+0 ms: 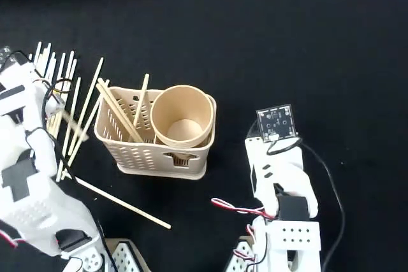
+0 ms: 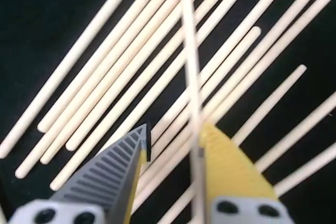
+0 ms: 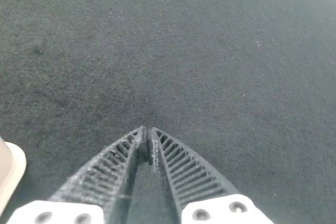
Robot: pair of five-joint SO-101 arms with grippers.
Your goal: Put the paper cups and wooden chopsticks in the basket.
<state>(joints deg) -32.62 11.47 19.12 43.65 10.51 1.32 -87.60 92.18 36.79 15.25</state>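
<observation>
The left claw [image 2: 173, 142] hung spread over the loose chopsticks [image 2: 189, 51]; light, stiff and apt to roll, they looked best pinched mid-length. The right claw [image 3: 147, 136] sat pressed together.

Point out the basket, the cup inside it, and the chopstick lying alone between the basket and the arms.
basket [image 1: 153, 155], high view, on its slotted front wall.
cup [image 1: 185, 130], high view, on its inner bottom.
chopstick [image 1: 121, 202], high view, on the middle of its shaft.

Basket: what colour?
The basket is cream-beige with slotted walls. It shows best in the high view.
</observation>
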